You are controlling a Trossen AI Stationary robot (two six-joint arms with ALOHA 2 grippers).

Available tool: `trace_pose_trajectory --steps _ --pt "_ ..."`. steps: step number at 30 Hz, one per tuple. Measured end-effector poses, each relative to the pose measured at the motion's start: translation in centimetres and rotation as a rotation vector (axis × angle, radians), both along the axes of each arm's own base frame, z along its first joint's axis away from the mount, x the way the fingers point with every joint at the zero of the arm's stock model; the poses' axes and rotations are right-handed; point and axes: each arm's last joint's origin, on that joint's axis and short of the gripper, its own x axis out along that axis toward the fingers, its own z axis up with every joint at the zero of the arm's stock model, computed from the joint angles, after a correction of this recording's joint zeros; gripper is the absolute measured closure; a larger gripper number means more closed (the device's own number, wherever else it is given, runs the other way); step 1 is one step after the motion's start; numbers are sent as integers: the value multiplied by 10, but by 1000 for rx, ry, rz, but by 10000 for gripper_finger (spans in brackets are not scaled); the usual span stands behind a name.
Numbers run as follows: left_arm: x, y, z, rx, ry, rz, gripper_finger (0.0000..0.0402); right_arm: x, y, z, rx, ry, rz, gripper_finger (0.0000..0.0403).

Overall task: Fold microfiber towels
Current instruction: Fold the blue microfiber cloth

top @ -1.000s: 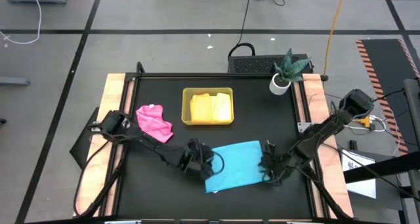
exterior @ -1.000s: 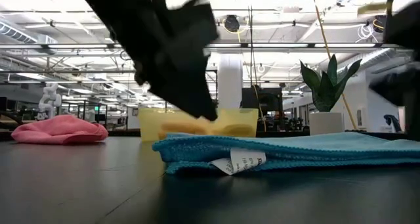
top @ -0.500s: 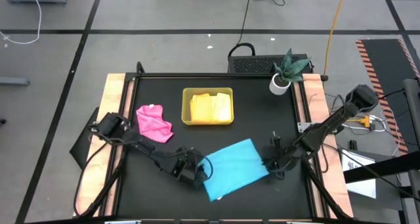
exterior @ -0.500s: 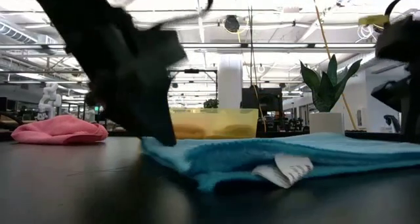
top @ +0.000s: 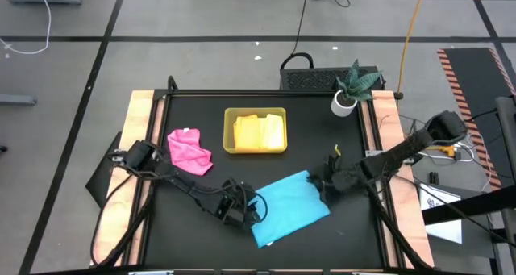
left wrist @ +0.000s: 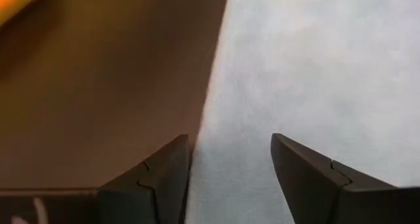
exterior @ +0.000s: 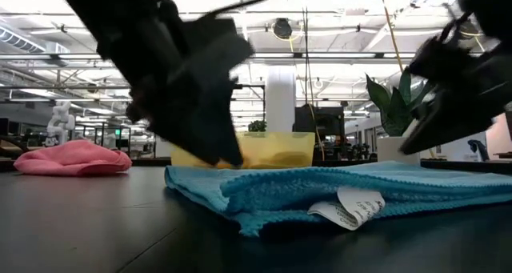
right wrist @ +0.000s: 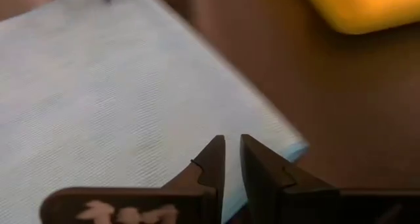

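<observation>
High view, from left to right: the pink towel (top: 190, 150) lies crumpled near the table's left edge, and the yellow towel (top: 260, 133) sits in the tray (top: 228, 131). The left gripper (top: 243, 212) rests partly open at the blue towel (top: 292, 208)'s left edge, grasping nothing. The right gripper (top: 330, 181) hovers nearly closed and empty over the right corner. Soft, light and floppy, the blue towel looks best pinched at its corners.
</observation>
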Motion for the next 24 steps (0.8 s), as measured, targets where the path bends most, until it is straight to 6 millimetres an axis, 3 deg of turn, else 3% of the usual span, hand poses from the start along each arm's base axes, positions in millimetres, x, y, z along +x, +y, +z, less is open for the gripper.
trace_pose_trajectory --steps 5,10,15,18,24 --pt "0 -3 -13 0 34 -6 183 0 -25 -20 -36 57 -120 380" --pt "-2 -12 -15 -16 10 -8 183 0 -36 -27 -99 92 -142 398" --pt "-6 -22 -11 -46 -18 -22 183 0 -38 -16 -175 27 -170 402" --pt "-7 -25 -9 -39 -34 -27 183 3 -36 -6 -111 -45 -141 402" --pt "-4 -20 -8 -33 -48 -13 183 8 -23 -4 78 -97 32 402"
